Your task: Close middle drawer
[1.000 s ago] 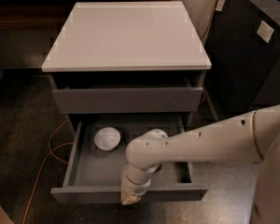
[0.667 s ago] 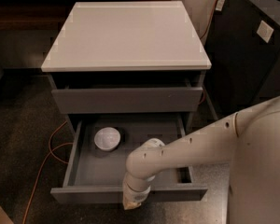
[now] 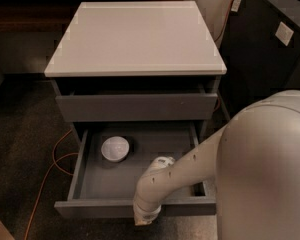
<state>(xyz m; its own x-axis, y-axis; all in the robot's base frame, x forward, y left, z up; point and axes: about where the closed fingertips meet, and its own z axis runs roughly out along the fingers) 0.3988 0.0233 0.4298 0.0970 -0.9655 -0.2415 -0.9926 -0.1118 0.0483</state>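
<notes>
The middle drawer (image 3: 90,184) stands pulled out of the grey cabinet (image 3: 135,39), below the shut top drawer front (image 3: 135,107). A small white bowl (image 3: 115,148) sits in its tray at the back left. No red soda can shows; my arm covers the right part of the tray. My white arm (image 3: 190,171) reaches from the lower right across the drawer. My gripper (image 3: 146,215) hangs at the middle of the drawer's front panel (image 3: 90,209), at its outer face.
An orange cable (image 3: 45,176) lies on the dark floor left of the cabinet. A dark cabinet (image 3: 270,39) stands at the right. My arm's large white shoulder (image 3: 267,174) fills the lower right.
My arm has swung closer to the camera and fills more of the lower right. The gripper stays at the drawer's front panel. The drawer sits about as far out as before.
</notes>
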